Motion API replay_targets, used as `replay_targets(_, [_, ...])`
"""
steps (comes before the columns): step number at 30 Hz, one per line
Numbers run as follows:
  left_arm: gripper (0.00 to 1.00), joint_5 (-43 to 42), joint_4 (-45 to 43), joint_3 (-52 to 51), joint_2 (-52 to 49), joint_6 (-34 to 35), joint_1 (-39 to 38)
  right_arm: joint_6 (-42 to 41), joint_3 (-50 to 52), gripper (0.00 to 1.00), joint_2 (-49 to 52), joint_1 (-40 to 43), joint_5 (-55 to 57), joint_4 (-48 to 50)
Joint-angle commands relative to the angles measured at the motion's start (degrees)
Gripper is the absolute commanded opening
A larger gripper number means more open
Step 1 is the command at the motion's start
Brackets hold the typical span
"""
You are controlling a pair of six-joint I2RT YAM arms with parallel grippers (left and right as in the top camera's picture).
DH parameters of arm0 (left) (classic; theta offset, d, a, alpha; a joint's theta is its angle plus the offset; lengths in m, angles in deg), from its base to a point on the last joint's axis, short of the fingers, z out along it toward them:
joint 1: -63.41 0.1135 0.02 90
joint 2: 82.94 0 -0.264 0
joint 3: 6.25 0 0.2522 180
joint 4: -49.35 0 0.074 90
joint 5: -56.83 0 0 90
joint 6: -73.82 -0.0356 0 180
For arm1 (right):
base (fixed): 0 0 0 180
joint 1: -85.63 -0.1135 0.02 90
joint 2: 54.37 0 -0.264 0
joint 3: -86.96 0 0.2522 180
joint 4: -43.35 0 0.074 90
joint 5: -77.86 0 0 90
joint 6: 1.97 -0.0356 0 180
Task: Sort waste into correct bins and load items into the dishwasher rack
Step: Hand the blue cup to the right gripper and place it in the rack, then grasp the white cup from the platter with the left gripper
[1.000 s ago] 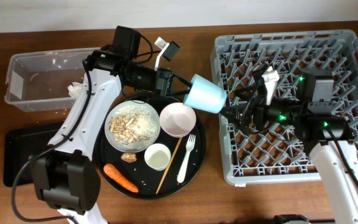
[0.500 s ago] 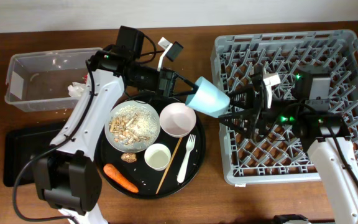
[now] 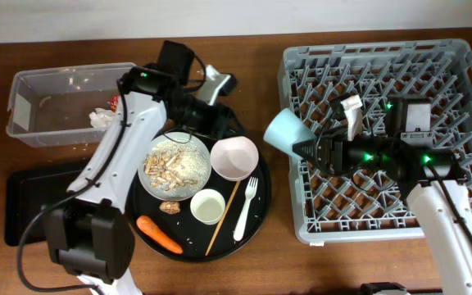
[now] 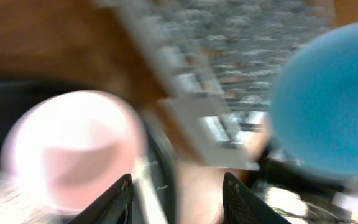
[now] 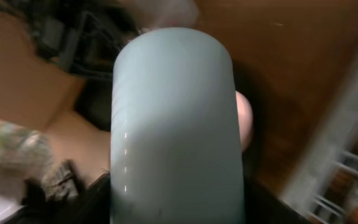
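The right hand (image 3: 306, 149) grips the light blue cup (image 3: 283, 131) beside the dishwasher rack (image 3: 375, 47).

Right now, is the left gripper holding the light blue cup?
No, the right gripper holds the light blue cup; the left gripper is open and empty.

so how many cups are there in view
2. The light blue cup is held in the right gripper at the dishwasher rack's left edge; the small white cup stands on the round black tray, next to the pale pink bowl.

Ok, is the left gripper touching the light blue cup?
Apart. Overhead shows a clear gap between the left gripper and the light blue cup, which the right gripper holds.
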Motion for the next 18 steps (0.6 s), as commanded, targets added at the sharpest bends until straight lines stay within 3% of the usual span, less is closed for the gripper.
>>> replay_targets(1, [0.48, 37.3, 4.4, 0.4, 1.1, 9.8, 5.2, -1.2, -11.1, 0.48, -0.8, 4.6, 26.1, -15.5])
replay_targets(4, [0.51, 50.1, 7.0, 0.4, 1.9, 14.4, 9.0, -2.5, -17.4, 0.49, -0.7, 17.6, 38.2, -27.4])
replay_targets(5, [0.51, 50.7, 7.0, 0.4, 2.7, 15.7, 10.5, -5.5, -17.4, 0.48, 0.0, 26.0, 42.1, -28.7])
replay_targets(9, [0.51, 50.2, 7.0, 0.4, 3.6, 15.6, 10.5, -15.0, -17.4, 0.49, 6.7, 43.3, 50.2, -27.3])
replay_targets(13, [0.51, 50.0, 7.0, 0.4, 3.6, 15.6, 10.5, -16.4, -17.4, 0.50, 17.1, 46.2, 49.2, -25.2])
replay_targets(16, [0.51, 49.7, 7.0, 0.4, 3.6, 15.6, 10.4, -16.3, -17.4, 0.53, 19.5, 46.2, 45.4, -23.0])
replay_targets(17, [0.51, 49.7, 7.0, 0.4, 3.6, 15.6, 10.3, -16.3, -17.4, 0.86, 19.5, 46.1, 43.5, -22.8])
replay_targets(18, [0.51, 49.6, 7.0, 0.4, 3.6, 15.6, 10.3, -16.3, -17.4, 0.98, 19.5, 46.1, 40.5, -22.8])
